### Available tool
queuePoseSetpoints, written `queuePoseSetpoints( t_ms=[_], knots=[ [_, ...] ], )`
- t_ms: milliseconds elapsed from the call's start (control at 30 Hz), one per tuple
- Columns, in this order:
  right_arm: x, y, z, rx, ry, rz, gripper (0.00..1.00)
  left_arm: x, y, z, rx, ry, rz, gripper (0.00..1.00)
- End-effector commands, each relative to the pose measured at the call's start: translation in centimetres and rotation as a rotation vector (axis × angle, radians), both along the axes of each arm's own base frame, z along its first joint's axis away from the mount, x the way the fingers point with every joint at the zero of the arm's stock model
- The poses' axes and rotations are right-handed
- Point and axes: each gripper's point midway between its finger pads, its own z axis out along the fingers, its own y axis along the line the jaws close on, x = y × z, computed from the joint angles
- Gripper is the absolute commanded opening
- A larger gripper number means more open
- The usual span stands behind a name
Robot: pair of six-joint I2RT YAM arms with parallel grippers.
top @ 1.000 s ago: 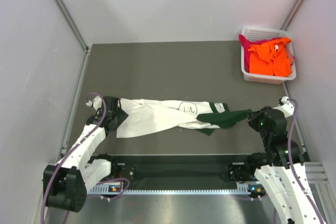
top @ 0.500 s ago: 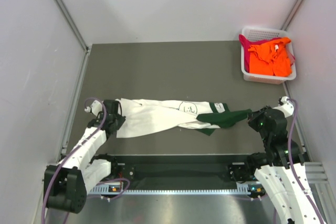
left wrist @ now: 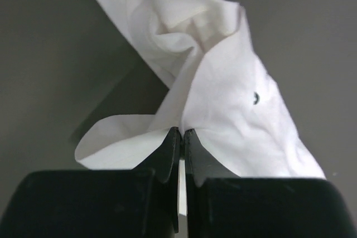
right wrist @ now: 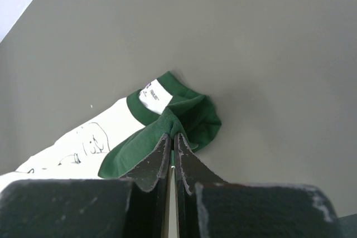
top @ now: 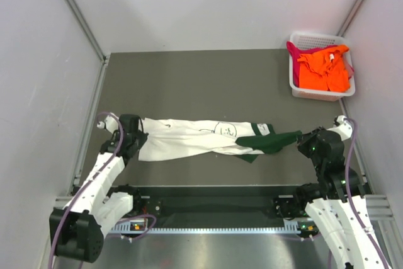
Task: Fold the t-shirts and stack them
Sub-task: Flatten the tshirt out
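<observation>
Nothing is folded yet: white shirt (top: 189, 140) is stretched out, pinched between closed left gripper (left wrist: 182, 132) and closed right gripper (right wrist: 172, 136); orange shirt (top: 322, 72) is seen in basket (top: 293, 81).

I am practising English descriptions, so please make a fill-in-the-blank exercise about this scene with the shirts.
1. The left tool is shut on the ____ end of the t-shirt.
2. The right tool is shut on its dark ____ end.
3. In the basket, an ____ shirt lies over the magenta shirt.
Missing words: white; green; orange.
</observation>
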Motion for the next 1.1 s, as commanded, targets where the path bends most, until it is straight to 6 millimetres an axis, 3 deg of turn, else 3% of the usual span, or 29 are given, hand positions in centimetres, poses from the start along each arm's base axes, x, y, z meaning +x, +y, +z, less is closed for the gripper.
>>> queuePoseSetpoints(
  t_ms=[0, 167, 300, 333, 400, 433, 467, 500, 533, 567, 600, 633, 667, 700, 733, 767, 800, 833, 900, 933, 967, 1000, 1033, 1067],
  knots=[
    [1.0, -0.1, 1.4, -0.007, -0.048, 0.000, 0.00, 1.7, -0.2, 4.6, 0.020, -0.103, -0.044, 0.00],
    [3.6, 2.1, 1.5, -0.017, -0.036, 0.121, 0.00, 3.2, -1.8, 7.8, 0.022, -0.122, -0.175, 0.00],
    [6.1, 3.6, 2.9, -0.040, -0.031, 0.213, 0.00, 6.2, -2.7, 10.0, 0.001, -0.130, -0.232, 0.00],
    [7.0, 3.9, 4.7, -0.044, -0.070, 0.223, 0.00, 7.0, -2.1, 10.3, -0.002, -0.127, -0.218, 0.00],
    [9.1, 4.4, 6.5, -0.053, -0.104, 0.238, 0.00, 9.5, -1.6, 11.7, -0.018, -0.136, -0.214, 0.00],
    [10.6, 4.6, 8.7, -0.055, -0.134, 0.241, 0.00, 10.5, -1.1, 12.4, -0.042, -0.148, -0.211, 0.00],
    [11.6, 4.9, 10.1, -0.056, -0.159, 0.249, 0.00, 12.0, -1.1, 15.1, -0.054, -0.199, -0.222, 0.00],
    [12.4, 5.3, 14.2, -0.055, -0.232, 0.267, 0.00, 13.4, -0.5, 14.9, -0.111, -0.185, -0.232, 0.00],
    [13.1, 5.6, 15.8, -0.052, -0.253, 0.279, 0.00, 14.2, -0.6, 16.0, -0.134, -0.203, -0.251, 0.00],
    [14.2, 6.1, 16.1, -0.052, -0.228, 0.294, 0.00, 15.0, -0.4, 17.3, -0.152, -0.230, -0.271, 0.00],
    [14.6, 6.5, 17.8, -0.050, -0.248, 0.319, 0.00, 16.2, -0.5, 20.2, -0.165, -0.289, -0.300, 0.00],
    [15.0, 7.1, 21.7, -0.043, -0.318, 0.350, 0.00, 16.4, 0.2, 21.9, -0.176, -0.321, -0.302, 0.00],
    [14.7, 7.4, 23.3, -0.042, -0.338, 0.368, 0.00, 16.5, 0.6, 24.9, -0.166, -0.380, -0.302, 0.00],
    [14.0, 7.7, 27.1, -0.045, -0.417, 0.391, 0.00, 16.1, 1.9, 27.1, -0.146, -0.429, -0.277, 0.00],
    [13.6, 7.8, 28.7, -0.047, -0.452, 0.400, 0.00, 15.7, 2.4, 28.9, -0.134, -0.467, -0.268, 0.00],
    [12.7, 7.7, 30.6, -0.053, -0.500, 0.407, 0.00, 15.1, 2.9, 30.7, -0.122, -0.505, -0.263, 0.00],
    [11.7, 7.6, 32.4, -0.065, -0.546, 0.413, 0.00, 13.7, 3.9, 33.9, -0.094, -0.566, -0.244, 0.00],
    [10.2, 7.4, 35.4, -0.075, -0.621, 0.413, 0.00, 12.8, 4.3, 35.3, -0.083, -0.585, -0.235, 0.00],
    [6.4, 6.6, 39.7, -0.110, -0.749, 0.408, 0.00, 9.9, 4.8, 39.9, -0.026, -0.678, -0.225, 0.00],
    [4.9, 6.3, 40.9, -0.122, -0.795, 0.405, 0.00, 8.6, 4.7, 40.6, -0.016, -0.679, -0.214, 0.00],
    [1.5, 5.7, 43.3, -0.136, -0.893, 0.395, 0.00, 7.4, 4.6, 41.8, 0.009, -0.710, -0.205, 0.00],
    [-0.2, 5.0, 44.3, -0.150, -0.942, 0.372, 0.00, 4.5, 4.4, 44.0, 0.055, -0.779, -0.175, 0.00],
    [-2.1, 4.4, 45.1, -0.155, -0.988, 0.350, 0.00, 3.1, 4.3, 45.5, 0.082, -0.836, -0.162, 0.00],
    [-6.1, 3.3, 46.7, -0.157, -1.084, 0.316, 0.00, 1.8, 4.2, 46.1, 0.096, -0.874, -0.143, 0.00]
  ],
)
